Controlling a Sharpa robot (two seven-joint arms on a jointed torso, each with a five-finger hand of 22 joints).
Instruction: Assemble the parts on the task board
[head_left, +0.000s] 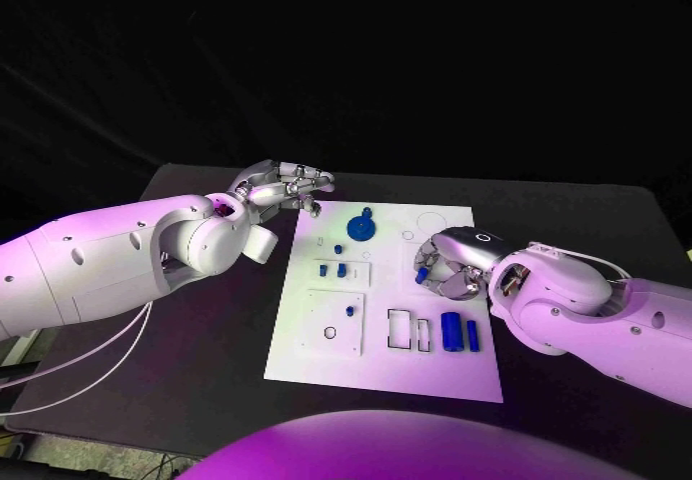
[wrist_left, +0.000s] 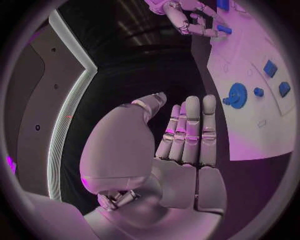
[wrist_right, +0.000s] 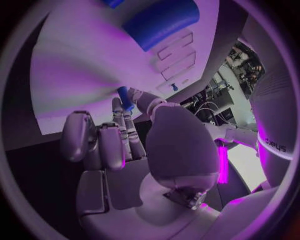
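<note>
The right hand (head_left: 450, 268) covers part of the task board (head_left: 346, 360), and the small blue part (head_left: 423, 274) at its fingers is plainly a short cylinder. In the right wrist view a large blue cylinder (wrist_right: 161, 21) is cut off by the circle's rim

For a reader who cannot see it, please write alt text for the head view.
The right hand holds a small blue part over the middle of the white task board on a black table. The left hand hovers empty at the board's far left corner. A blue gear and two blue cylinders lie on the board.
</note>
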